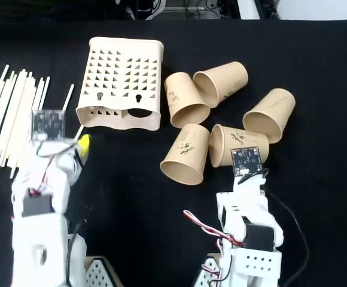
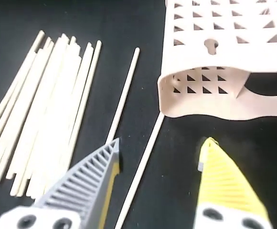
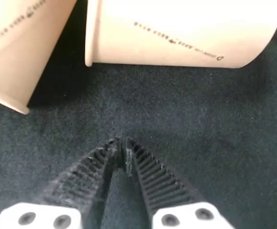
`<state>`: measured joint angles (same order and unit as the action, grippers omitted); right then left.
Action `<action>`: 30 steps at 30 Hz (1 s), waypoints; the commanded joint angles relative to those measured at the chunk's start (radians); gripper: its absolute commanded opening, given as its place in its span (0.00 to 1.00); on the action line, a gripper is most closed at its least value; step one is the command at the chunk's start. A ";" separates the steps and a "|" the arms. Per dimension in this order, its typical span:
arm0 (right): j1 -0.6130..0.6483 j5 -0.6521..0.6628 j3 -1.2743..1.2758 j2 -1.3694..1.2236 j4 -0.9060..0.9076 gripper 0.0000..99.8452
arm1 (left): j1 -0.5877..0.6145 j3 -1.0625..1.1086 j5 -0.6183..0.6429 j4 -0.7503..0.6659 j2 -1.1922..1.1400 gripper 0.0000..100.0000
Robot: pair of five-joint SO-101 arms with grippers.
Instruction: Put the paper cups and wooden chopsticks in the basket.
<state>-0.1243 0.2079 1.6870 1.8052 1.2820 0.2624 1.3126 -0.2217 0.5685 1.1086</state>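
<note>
You've got a table (image 1: 323,66) covered in black cloth. The basket (image 1: 122,78) lies on its side on the cloth, open mouth toward the near edge. Left of the basket there's a pile of chopsticks (image 1: 12,110), roughly parallel and flat on the cloth. Two loose sticks (image 2: 124,93) lie between the pile and the basket, and one ends just beside the basket's mouth corner. Right of the basket are five paper cups (image 1: 185,98), all tipped on their sides in a cluster, the nearest just beside the basket wall.
</note>
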 commanded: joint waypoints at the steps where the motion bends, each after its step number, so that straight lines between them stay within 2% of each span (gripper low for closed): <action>1: -0.005 0.000 -0.002 0.067 0.009 0.01 | -0.012 -0.182 -0.006 -0.133 -0.341 0.27; 10: -0.005 0.000 -0.002 0.067 0.009 0.01 | -0.070 -0.363 -0.002 -0.364 -0.792 0.26; 15: -0.005 0.000 -0.002 0.067 0.009 0.01 | -0.099 -0.377 0.123 -0.635 -0.930 0.18; 19: -0.005 0.000 -0.002 0.067 0.009 0.01 | -0.105 -0.369 0.123 -0.827 -1.022 0.13; 23: -0.005 0.000 -0.002 0.067 0.009 0.01 | -0.116 -0.377 0.123 -0.893 -1.088 0.10; 26: -0.005 0.000 -0.002 0.067 0.009 0.01 | -0.133 -0.372 0.121 -0.896 -1.091 0.03; 30: -0.005 0.000 -0.002 0.067 0.009 0.01 | -0.134 -0.369 0.081 -0.895 -1.091 0.03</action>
<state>-0.1243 0.2079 1.6870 1.8052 1.2820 0.1412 0.9935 -0.1082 -0.3046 0.0130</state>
